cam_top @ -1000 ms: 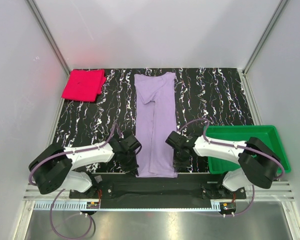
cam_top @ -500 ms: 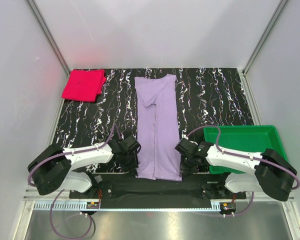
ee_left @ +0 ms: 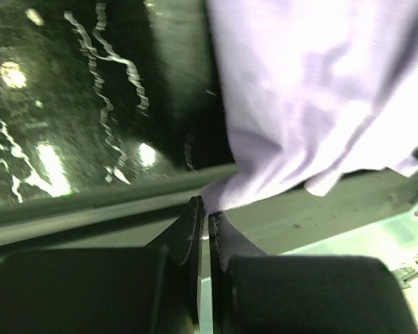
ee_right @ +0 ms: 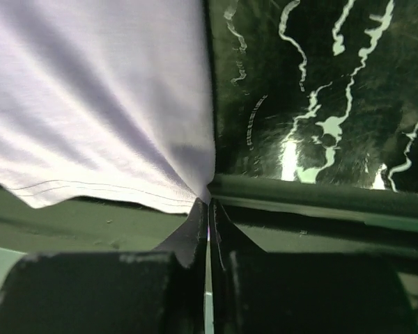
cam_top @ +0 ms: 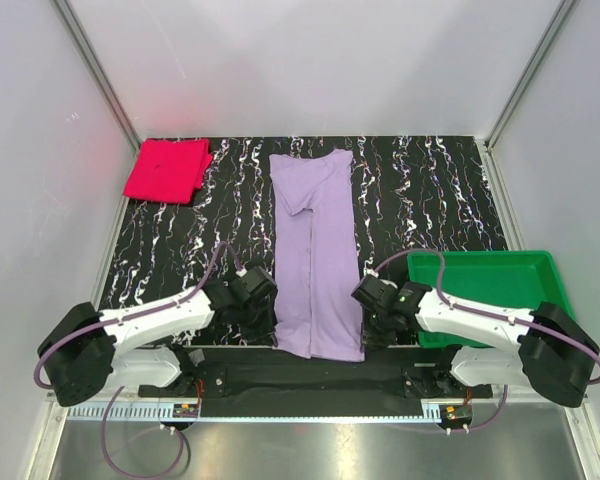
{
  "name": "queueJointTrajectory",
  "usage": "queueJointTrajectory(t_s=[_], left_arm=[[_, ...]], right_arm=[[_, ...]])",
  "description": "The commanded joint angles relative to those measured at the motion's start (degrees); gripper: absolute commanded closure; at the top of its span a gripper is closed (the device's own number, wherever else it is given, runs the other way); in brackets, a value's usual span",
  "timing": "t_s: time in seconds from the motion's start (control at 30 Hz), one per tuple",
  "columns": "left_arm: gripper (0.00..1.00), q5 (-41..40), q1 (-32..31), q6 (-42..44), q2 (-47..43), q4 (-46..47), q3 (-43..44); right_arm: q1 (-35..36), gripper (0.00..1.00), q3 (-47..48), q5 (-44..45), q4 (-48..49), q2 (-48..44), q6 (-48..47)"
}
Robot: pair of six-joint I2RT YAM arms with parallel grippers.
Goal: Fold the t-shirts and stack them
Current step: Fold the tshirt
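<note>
The lavender t-shirt [cam_top: 315,255] lies folded into a long strip down the middle of the black marbled table, collar end far, hem at the near edge. My left gripper [cam_top: 270,330] is shut on the hem's left corner [ee_left: 226,191]. My right gripper [cam_top: 365,335] is shut on the hem's right corner [ee_right: 195,188]. Both corners sit at the table's near edge. The pink-red t-shirt [cam_top: 167,170] lies as a folded square at the far left corner, away from both grippers.
A green plastic tray [cam_top: 490,295] stands at the right edge of the table, just behind my right arm. White walls with metal posts close in the far side. A black rail [cam_top: 310,375] runs along the near edge below the hem.
My right gripper stayed at the strip's near right corner, shifting slightly to the right. My left gripper stayed at the left corner; its arm shifted slightly lower.
</note>
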Motion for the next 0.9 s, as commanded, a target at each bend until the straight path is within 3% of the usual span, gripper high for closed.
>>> queueJointTrajectory(t_s=[0.0,0.13,0.37,0.67,0.87], left_arm=[[1.0,-2.04,-0.55,2.05,-3.7,-3.51,4.88],[1.0,-1.96,-0.55,2.06,-4.59,-5.35,7.78],[0.93,-7.14,1.64,5.29,-0.29,-11.76,19.54],[0.94,-4.33,17.98,16.27,14.2,-11.95,32.74],[0.96,0.24,23.52,22.17,26.67,-11.51,42.76]], right_arm=[[-0.21,1.0,6.79,3.64,-5.95,-2.0,-1.18],[-2.31,1.0,11.73,3.9,-9.83,-1.73,-3.72],[-14.26,1.0,18.15,1.88,-11.16,0.29,-14.18],[-25.42,1.0,33.78,-2.08,-9.92,14.69,-27.19],[-30.26,1.0,45.91,-4.62,-9.13,27.26,-32.9]])
